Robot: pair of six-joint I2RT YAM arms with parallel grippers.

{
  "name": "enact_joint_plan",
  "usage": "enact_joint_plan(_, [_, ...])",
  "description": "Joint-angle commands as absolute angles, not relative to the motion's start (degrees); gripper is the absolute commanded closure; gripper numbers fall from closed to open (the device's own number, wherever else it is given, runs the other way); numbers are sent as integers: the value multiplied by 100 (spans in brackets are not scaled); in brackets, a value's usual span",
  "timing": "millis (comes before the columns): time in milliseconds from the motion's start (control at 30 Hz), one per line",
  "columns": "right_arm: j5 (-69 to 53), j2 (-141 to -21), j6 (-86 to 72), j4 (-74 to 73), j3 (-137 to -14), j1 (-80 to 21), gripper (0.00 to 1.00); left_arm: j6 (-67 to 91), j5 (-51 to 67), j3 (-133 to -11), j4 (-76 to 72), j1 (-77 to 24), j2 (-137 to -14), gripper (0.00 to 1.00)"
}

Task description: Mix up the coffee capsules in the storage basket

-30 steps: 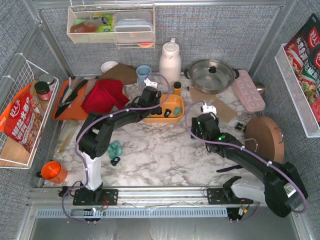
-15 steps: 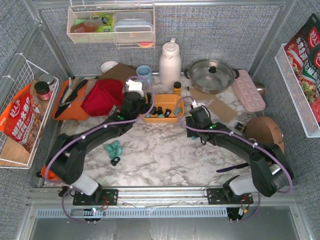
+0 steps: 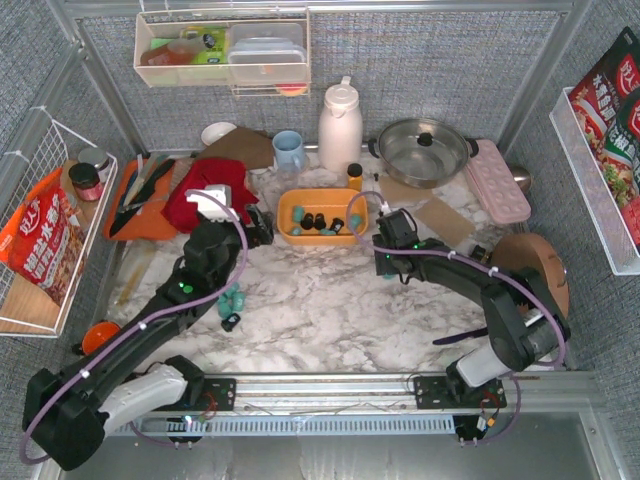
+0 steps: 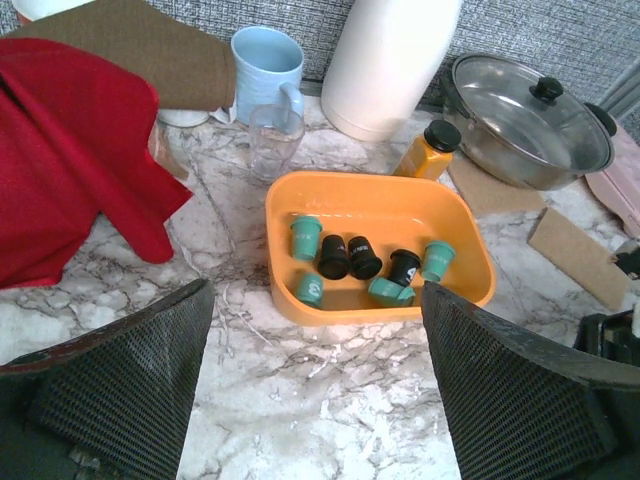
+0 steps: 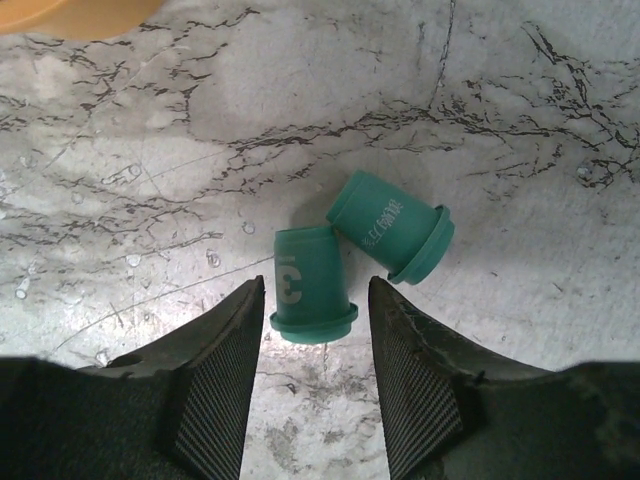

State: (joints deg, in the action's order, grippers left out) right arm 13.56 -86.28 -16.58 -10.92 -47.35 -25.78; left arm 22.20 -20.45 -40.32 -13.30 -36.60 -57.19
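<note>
One shallow orange plastic basket point(image 4: 380, 208), seven tapered coffee pods point(image 4: 364, 258) inside, four teal pods point(image 4: 306, 238) and three black pods point(image 4: 333, 257), two loose teal pods point(image 5: 390, 225) lying together outside it, a further teal cluster point(image 3: 231, 297) too hidden to count, one loose black pod point(image 3: 230, 322) beside it.
</note>
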Motion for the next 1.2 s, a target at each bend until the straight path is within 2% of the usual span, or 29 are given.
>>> enact_joint_plan(0, [1267,-8822,-1661,-1152,-4837,-2549,51,2366,-2078,-3862,-1137,-3650,-5394,6])
enact_joint_plan(333, [1025,-9298,-1555,-1263,-5018,-2550,58,2458,-2009,-3785,-1150,-3653,-5472,3])
enact_joint_plan(833, [1091,-9824,-1390,-1257,-5235,-2536,63,2461,-2007,-3778,-1179,-3649,-5529,1])
enact_joint_plan(1167, [845,-9023,-1259,-1009,-4974,-2532,75,2417,-1968,-3704,-1293,-3652,-5521,1])
